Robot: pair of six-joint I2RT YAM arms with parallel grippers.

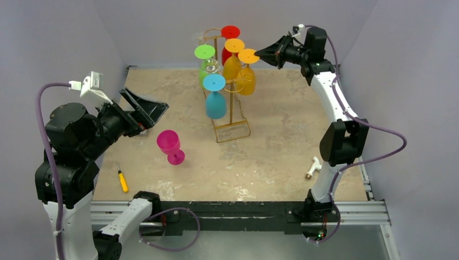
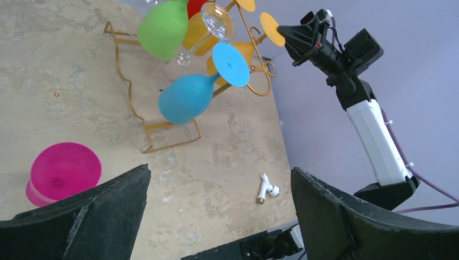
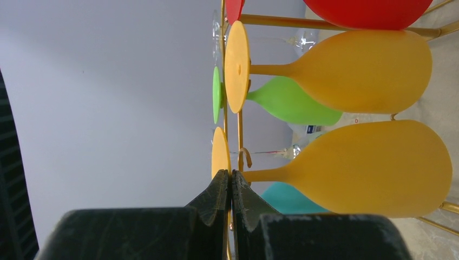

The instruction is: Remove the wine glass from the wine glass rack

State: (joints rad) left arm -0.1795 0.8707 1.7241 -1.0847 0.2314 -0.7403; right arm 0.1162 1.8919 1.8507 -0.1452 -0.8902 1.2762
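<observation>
The gold wine glass rack (image 1: 231, 108) stands at the back middle of the table with several coloured wine glasses hanging upside down: red, orange, green, blue and a clear one. My right gripper (image 1: 257, 53) is up at the rack's right side. It is shut on the thin foot disc of the rightmost orange wine glass (image 3: 373, 168), whose stem still sits in a hook arm (image 3: 244, 154). My left gripper (image 1: 149, 111) hangs open and empty at the left, above and left of a pink wine glass (image 1: 170, 146) standing upright on the table.
A yellow-handled screwdriver (image 1: 123, 180) lies near the front left. A small white pipe fitting (image 1: 313, 167) lies by the right arm's base. A second orange glass (image 3: 357, 70) and the blue glass (image 1: 215, 103) hang close to the held one. Purple walls enclose the table.
</observation>
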